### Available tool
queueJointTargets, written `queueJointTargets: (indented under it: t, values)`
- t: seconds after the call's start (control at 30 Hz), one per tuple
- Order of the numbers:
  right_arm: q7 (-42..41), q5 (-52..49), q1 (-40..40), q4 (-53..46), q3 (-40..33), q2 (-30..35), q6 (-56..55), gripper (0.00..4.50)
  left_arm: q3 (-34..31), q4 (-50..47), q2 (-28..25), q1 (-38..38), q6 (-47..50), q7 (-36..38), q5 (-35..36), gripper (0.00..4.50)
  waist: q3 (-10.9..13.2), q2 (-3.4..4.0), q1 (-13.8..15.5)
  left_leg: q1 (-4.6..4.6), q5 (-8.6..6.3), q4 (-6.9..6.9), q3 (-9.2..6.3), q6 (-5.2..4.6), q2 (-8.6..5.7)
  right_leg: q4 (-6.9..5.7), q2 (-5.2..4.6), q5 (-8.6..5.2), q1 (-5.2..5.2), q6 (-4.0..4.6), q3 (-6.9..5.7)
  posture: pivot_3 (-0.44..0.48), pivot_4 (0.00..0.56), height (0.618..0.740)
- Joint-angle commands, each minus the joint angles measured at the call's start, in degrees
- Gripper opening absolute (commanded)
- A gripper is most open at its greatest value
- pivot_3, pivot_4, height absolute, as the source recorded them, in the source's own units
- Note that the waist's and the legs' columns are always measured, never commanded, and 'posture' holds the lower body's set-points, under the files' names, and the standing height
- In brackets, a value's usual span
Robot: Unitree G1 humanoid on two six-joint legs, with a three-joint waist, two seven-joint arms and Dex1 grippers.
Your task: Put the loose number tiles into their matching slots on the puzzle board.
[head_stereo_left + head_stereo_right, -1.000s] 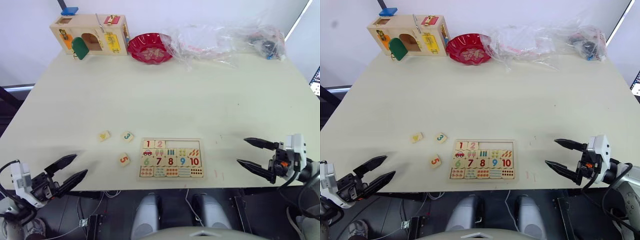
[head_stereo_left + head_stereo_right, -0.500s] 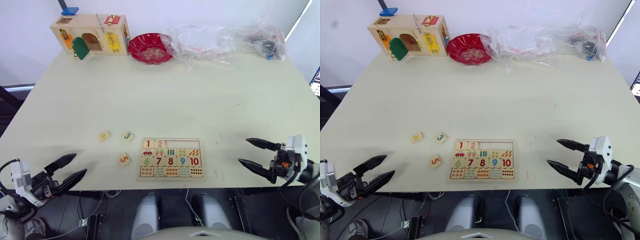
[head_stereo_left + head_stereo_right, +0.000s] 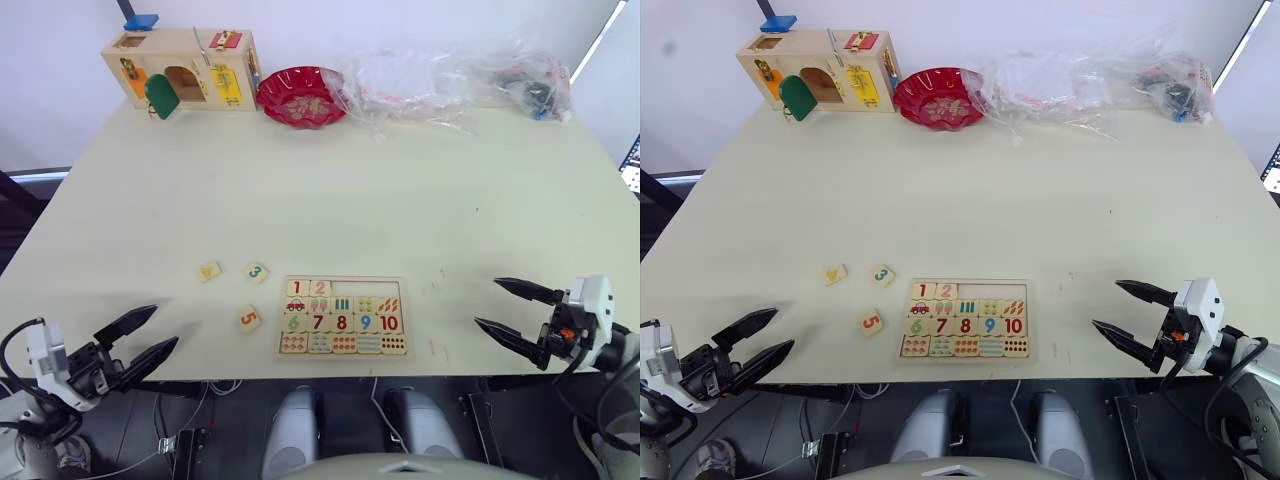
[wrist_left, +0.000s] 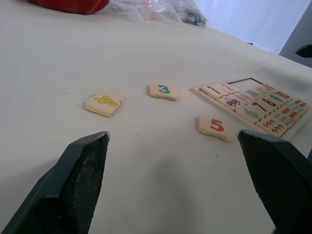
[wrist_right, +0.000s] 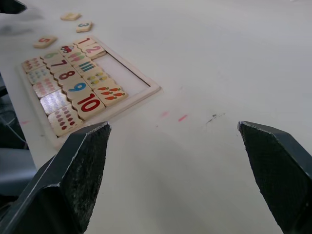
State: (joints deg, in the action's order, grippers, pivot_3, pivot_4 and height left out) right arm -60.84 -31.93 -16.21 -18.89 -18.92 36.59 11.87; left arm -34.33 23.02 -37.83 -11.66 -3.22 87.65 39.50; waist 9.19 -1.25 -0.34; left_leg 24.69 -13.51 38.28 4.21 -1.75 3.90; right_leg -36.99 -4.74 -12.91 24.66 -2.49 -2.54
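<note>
The puzzle board (image 3: 343, 279) lies near the table's front edge, between my two grippers. Tiles 1 (image 3: 297, 288) and 2 (image 3: 320, 288) sit in its top row, and the matching slots (image 3: 365, 289) beside them are bare. Three loose number tiles lie left of the board: a yellow 4 (image 3: 208, 271), a green 3 (image 3: 257, 272) and a red 5 (image 3: 249, 318). My left gripper (image 3: 163, 326) hangs open at the front left edge, well short of the tiles. My right gripper (image 3: 487, 301) is open to the right of the board, holding nothing.
A wooden latch box (image 3: 180, 70) with coloured doors, a red bowl (image 3: 300, 97) and crumpled plastic bags (image 3: 450, 75) line the far edge. Both grippers hover at the table's front edge (image 3: 220, 378).
Both grippers have stayed almost still at the near edge. The tiles and board lie as before.
</note>
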Motion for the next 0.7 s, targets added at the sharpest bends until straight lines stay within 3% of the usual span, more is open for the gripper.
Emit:
queueJointTargets:
  t: [0.03,0.43,0.7]
  values:
    - [1.9,-0.7,-1.8,-2.6,-2.2,-0.8,-1.6,4.37,-0.8,-2.4,0.4,-0.6,-0.7,-0.7,0.7,4.5,0.0,-0.01,0.0,0.0,0.0,0.01,0.0,0.0,0.0,0.0,0.0,0.0,-0.01,0.0,0.0,0.0,0.15,0.74]
    - [6.0,-0.8,-7.1,-4.1,-4.8,-4.0,-4.5,4.37,-0.1,-6.7,4.1,-0.6,0.1,-5.7,1.1,4.5,-0.1,-0.02,0.1,-0.07,0.0,0.04,-0.01,0.0,0.08,-0.02,0.08,-0.02,-0.08,-0.03,0.01,0.0,0.15,0.74]
    - [10.1,2.8,-5.9,-5.3,-2.3,-6.9,-8.5,4.37,-1.0,-10.7,2.6,-1.1,3.9,-8.0,3.0,4.5,-0.2,-0.11,0.1,-0.08,0.0,0.07,-0.01,0.01,0.11,-0.03,0.16,-0.02,-0.09,-0.03,0.01,0.0,0.15,0.74]
